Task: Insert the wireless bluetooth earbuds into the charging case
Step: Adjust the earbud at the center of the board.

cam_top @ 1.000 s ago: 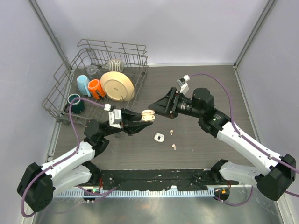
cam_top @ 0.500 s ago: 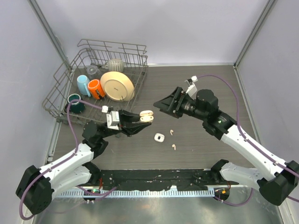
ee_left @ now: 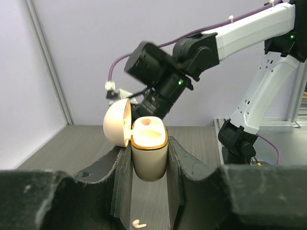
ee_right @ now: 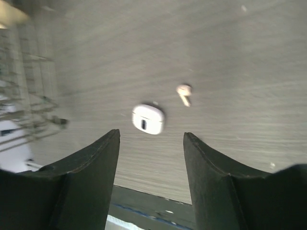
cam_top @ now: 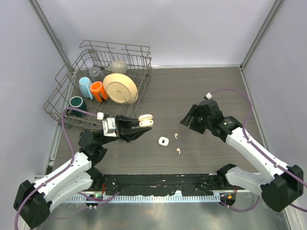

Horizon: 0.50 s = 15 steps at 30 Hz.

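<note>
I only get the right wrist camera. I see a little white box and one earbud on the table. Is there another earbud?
Observer: Yes, a second earbud lies on the table near the white box, toward the near edge.
Operator: Where's the case they go in?
Observer: The left gripper holds the charging case off the table, lid open.
Operator: What's the blurry wire stuff on my left?
Observer: A dish rack with a plate in it.

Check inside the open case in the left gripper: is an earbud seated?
The charging case has its lid open. Its cream insert shows two hollows, no earbud stem standing out. The wells' depths are hidden behind the rim, so I cannot confirm.
</note>
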Tool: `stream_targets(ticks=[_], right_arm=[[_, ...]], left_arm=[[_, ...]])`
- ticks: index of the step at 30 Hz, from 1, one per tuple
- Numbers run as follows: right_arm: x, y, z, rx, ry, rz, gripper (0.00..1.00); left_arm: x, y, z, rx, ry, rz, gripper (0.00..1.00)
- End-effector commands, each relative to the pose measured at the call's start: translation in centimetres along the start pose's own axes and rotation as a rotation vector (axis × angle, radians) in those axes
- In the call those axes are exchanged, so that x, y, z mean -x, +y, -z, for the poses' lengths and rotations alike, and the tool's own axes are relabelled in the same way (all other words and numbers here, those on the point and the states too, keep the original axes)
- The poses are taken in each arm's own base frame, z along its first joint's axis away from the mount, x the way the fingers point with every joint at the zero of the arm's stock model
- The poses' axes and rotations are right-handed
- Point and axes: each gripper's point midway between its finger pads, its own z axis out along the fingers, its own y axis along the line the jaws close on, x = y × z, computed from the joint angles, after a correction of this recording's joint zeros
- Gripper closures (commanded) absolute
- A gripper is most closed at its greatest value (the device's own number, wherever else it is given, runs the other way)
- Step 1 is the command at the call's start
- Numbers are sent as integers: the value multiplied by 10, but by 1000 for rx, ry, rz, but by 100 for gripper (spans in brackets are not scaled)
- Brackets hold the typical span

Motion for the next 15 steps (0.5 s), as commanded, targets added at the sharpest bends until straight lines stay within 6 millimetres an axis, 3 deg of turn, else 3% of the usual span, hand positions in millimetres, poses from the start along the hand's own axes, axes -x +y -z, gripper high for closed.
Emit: stream_targets(ticks=[1,7,15], right_arm=[[-32,-41,-10,-132,138,104,41],[-65,-36,-10,-53,230,210,47],[-99,-56,-17,-143,316,365,47]], left_arm=[[8,1,0,14,-22,-25,100],[9,1,-1,11,-22,-17,100],[10,-2,-1,4,-23,-2,100]])
